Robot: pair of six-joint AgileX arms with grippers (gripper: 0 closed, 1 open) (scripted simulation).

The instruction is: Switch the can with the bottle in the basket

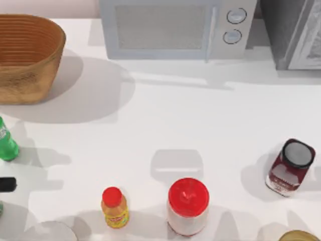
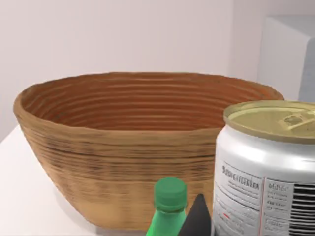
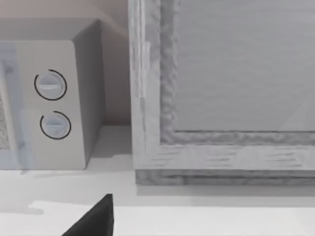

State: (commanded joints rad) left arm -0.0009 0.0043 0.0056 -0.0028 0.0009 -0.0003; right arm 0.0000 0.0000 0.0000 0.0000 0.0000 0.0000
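- The bottle (image 1: pixel 6 144) is seen standing on the table at the left edge, outside the basket (image 1: pixel 30 55).
- The can (image 2: pixel 268 167) is seen close before the left wrist, near the basket, seemingly not yet inside.
- The left gripper seems to hold the can; the right is empty.

Basket (image 2: pixel 133 147) rough woven wicker, ribbed and matt; just beside it the bottle (image 2: pixel 169 206) glossy translucent plastic with a smooth cap, the can (image 2: pixel 266 172) smooth shiny metal with a dull gold top and printed label; table (image 1: pixel 165 125) beneath the basket smooth, matt white.
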